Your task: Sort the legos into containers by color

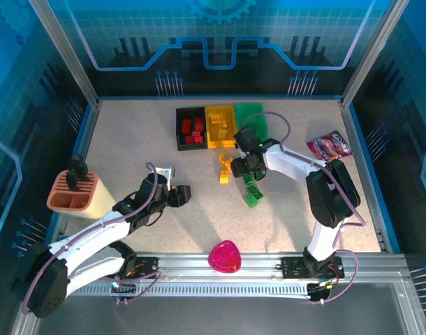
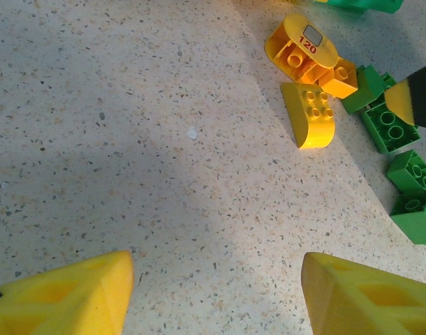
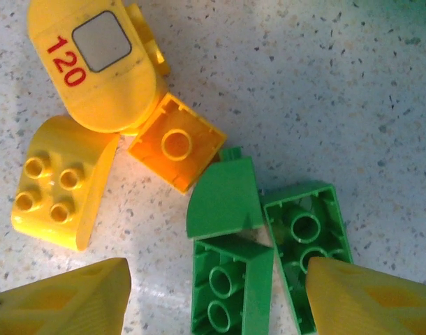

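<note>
Three bins stand at the back: a black bin (image 1: 179,129) with red legos (image 1: 193,130), a yellow bin (image 1: 208,129) and a green bin (image 1: 249,112). Loose yellow legos (image 1: 225,168) and green legos (image 1: 253,192) lie in front of them. My right gripper (image 1: 251,174) hovers open over this pile. In the right wrist view its jaws (image 3: 213,300) straddle an upside-down green brick (image 3: 230,286), beside a second green brick (image 3: 307,234), a curved green piece (image 3: 223,199), a yellow "120" piece (image 3: 94,66) and a yellow studded brick (image 3: 59,185). My left gripper (image 1: 185,193) (image 2: 216,293) is open over bare table, left of the pile.
A pink heart-shaped dish (image 1: 225,257) sits at the near edge between the arm bases. A peach slotted holder (image 1: 75,193) stands at the left edge. A purple snack packet (image 1: 329,145) lies at the right. The right gripper's fingertip (image 2: 415,98) shows beside green bricks (image 2: 387,125).
</note>
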`<state>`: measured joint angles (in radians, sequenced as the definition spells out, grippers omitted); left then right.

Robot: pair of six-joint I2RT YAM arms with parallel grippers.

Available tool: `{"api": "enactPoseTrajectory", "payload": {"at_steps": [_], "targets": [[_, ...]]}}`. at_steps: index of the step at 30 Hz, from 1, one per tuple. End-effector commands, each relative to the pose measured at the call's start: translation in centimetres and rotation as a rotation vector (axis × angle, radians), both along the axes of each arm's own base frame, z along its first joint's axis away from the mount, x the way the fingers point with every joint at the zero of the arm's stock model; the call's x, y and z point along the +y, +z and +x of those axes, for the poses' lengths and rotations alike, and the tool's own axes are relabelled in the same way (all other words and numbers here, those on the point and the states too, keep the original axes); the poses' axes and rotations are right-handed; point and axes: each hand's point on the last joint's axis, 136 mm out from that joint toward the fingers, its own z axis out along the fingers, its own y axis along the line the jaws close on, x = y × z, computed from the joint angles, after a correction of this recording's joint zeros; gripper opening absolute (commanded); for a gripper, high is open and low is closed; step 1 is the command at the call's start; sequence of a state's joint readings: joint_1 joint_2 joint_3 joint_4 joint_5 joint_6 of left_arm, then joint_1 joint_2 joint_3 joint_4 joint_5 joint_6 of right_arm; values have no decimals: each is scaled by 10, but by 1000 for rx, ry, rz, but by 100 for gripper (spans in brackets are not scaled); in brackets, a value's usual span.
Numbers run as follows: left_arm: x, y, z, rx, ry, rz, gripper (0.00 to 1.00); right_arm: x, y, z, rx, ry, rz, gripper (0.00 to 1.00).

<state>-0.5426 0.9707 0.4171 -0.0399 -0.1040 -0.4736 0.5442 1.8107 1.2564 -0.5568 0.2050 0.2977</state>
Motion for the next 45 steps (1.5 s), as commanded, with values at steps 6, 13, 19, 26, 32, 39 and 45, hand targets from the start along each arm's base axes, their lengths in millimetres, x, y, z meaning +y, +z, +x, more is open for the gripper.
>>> {"api": "enactPoseTrajectory", "payload": {"at_steps": [6, 13, 19, 26, 32, 39, 45], "targets": [[-5, 17, 3, -35, -1, -28, 65, 4, -10, 15, -3, 30, -58, 56], [-6, 18, 5, -36, -4, -24, 65, 7, -15, 22, 7, 41, -59, 51], [-4, 16, 2, -31, 0, -20, 65, 8, -20, 22, 19, 43, -59, 42], [-2, 15, 0, -36, 4, -19, 65, 8, -23, 21, 25, 40, -60, 37], [-2, 17, 1, -40, 4, -23, 64, 8, -22, 19, 32, 34, -54, 33], [-2, 19, 1, -45, 4, -22, 64, 6, 13, 21, -41, 27, -24, 32], [-2, 21, 1, -50, 3, -30, 64, 1, 42, 32, -94, 16, 0, 33]]}}
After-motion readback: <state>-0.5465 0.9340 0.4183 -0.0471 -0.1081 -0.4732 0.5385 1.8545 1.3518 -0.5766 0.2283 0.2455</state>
